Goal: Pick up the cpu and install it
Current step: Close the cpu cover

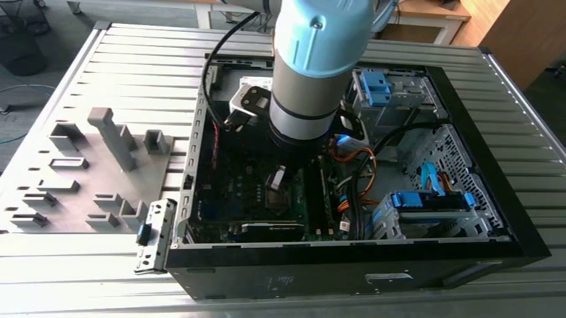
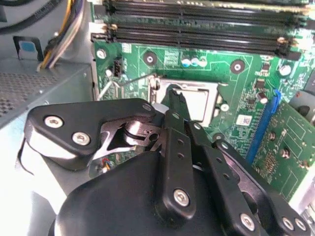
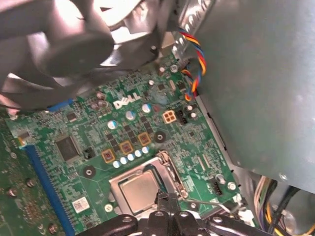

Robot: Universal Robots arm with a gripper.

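Cpu [image 3: 139,189] already sat flat in the mobo socket [image 3: 172,173] inside the pc case [image 1: 495,248] on the desk, gripper [image 2: 178,101] right over it w/ jaws narrow, apparently holding nothing, so placing looked done, socket latch seemingly left

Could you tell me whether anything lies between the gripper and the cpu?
Nothing: in the first wrist view the gripper reaches the edge of the cpu in its socket, no gap showing.

Arm [image 1: 309,66] reaches down into open computer case [image 1: 354,255].
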